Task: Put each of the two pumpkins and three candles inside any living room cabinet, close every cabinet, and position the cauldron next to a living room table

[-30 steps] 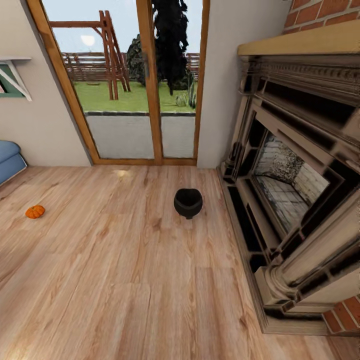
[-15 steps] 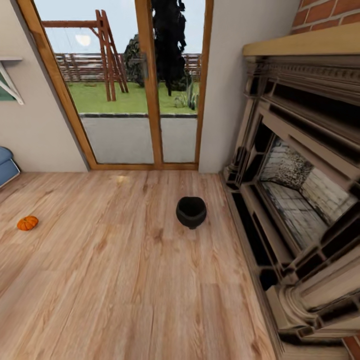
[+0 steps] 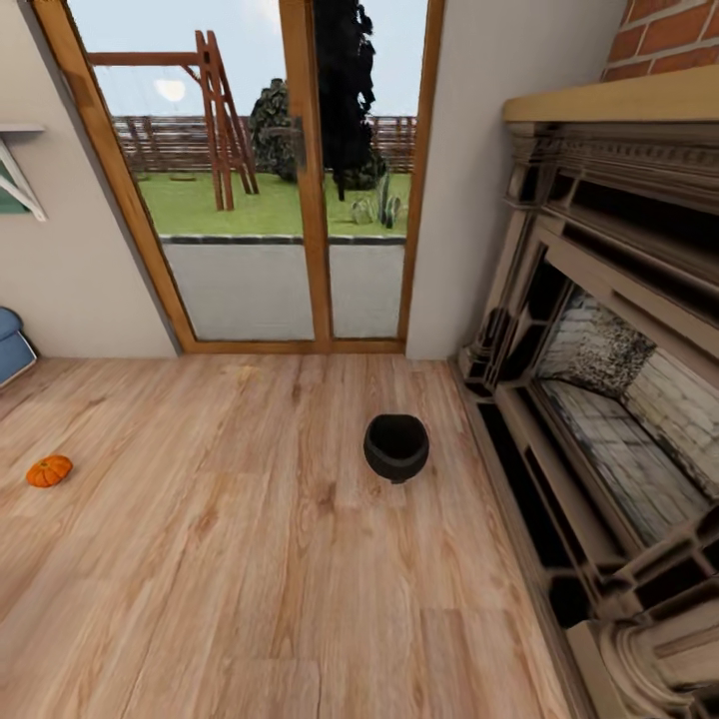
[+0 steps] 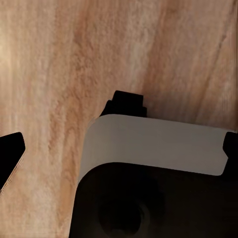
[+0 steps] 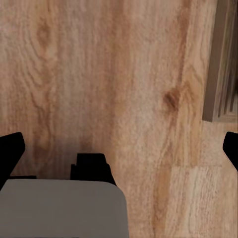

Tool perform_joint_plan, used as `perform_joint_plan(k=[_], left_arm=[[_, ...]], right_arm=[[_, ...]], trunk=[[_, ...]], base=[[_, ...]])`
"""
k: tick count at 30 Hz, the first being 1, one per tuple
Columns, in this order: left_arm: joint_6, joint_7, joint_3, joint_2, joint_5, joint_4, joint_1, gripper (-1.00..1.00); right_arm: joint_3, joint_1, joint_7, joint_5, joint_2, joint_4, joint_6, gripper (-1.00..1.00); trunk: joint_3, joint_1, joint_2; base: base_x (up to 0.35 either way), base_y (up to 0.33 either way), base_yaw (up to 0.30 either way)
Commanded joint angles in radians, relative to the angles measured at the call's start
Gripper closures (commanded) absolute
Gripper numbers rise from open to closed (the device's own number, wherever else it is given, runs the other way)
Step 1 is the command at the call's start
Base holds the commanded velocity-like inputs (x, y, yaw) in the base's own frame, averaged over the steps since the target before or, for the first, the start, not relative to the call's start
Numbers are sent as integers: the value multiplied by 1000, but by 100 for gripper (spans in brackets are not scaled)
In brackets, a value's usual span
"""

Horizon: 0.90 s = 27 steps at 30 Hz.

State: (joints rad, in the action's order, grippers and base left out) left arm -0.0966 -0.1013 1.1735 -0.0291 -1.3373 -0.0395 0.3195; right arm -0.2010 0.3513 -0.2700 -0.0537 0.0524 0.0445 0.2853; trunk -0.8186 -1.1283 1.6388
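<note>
**Cauldron on the floor by the fireplace, pumpkin off to the left**

Cauldron stands upright on the wood floor, mouth up, near the base of the fireplace but apart from it. We note the glass doors straight behind it, with a lawn and a wooden frame outside.

One pumpkin lies on the floor well to the left of the cauldron, near the head view's left edge. A blue cushion edge sits beyond it against the wall.

Left gripper: we see dark fingertips at opposite edges of its wrist view, wide apart, nothing between them, floor beneath.

Right gripper: fingertips likewise spread to both edges, nothing held, floor beneath, with a strip of the fireplace base at one side
</note>
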Motion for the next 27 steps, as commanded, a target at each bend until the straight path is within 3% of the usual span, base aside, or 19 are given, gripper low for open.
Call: perform_joint_plan(k=[1,27], left_arm=[[0,0,0,0,0,0,0,-100],[0,0,1,0,1,0,0,-100]], right_arm=[[0,0,0,0,0,0,0,-100],[0,-1,2,-5,-2,0,2,-100]], trunk=[[2,0,0],[43,0,0]], base=[[329,14,0],[336,-37,0]])
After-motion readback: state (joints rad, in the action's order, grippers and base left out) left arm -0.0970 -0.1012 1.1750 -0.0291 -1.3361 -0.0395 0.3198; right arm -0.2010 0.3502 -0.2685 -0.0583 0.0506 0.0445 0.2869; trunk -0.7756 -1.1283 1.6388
